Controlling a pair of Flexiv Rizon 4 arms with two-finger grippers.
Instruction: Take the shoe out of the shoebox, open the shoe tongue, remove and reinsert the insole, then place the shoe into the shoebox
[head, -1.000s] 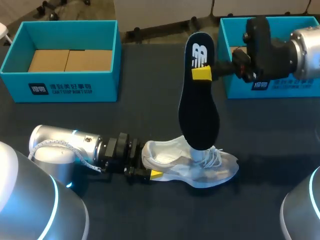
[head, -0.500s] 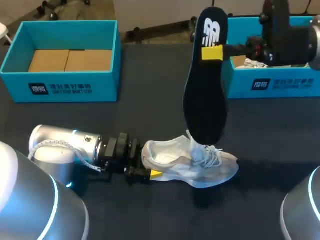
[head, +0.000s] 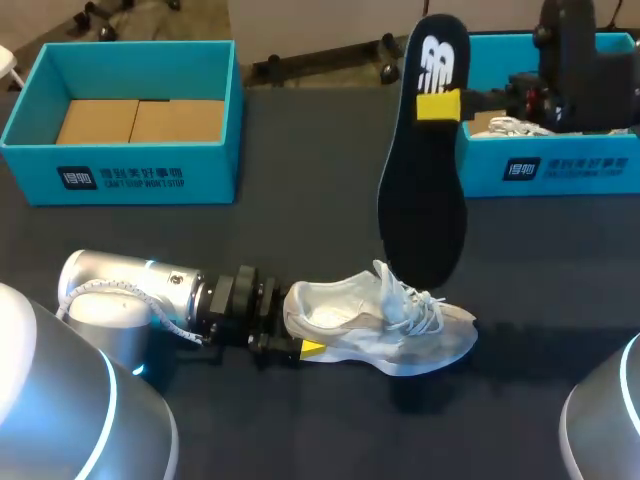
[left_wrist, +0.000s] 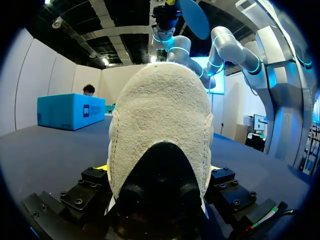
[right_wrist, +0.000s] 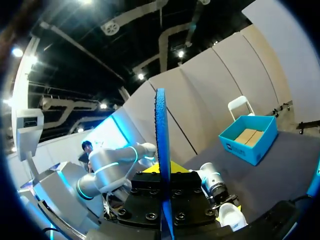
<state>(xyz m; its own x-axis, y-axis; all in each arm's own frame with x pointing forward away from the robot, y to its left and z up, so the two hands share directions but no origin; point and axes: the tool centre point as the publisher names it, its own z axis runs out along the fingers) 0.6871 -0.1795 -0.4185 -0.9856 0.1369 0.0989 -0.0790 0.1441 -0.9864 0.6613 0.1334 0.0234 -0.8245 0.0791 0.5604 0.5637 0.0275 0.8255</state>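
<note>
A white and grey shoe (head: 380, 325) lies on its sole on the black table, tongue and laces standing up. At its heel, my left gripper (head: 298, 345) has a finger on each side and is shut on it. In the left wrist view the heel (left_wrist: 160, 125) fills the gap between the fingers of that gripper (left_wrist: 159, 167). The black insole (head: 425, 170) hangs nearly upright in the air, with its lower end just above and clear of the shoe. My right gripper (head: 440, 105) is shut on its upper part. From the right wrist the insole (right_wrist: 161, 150) shows edge-on, clamped in the gripper (right_wrist: 164, 175).
A teal shoebox (head: 120, 175) with a cardboard liner stands at the back left. A second teal box (head: 545, 170) at the back right holds something white (head: 505, 125), just behind my right arm. Bare table lies between the boxes and the shoe.
My right gripper has lifted the insole up and to the right, drawing its lower end farther from the shoe. The tongue has come into view from behind the insole. The left arm and the shoe have stayed put.
</note>
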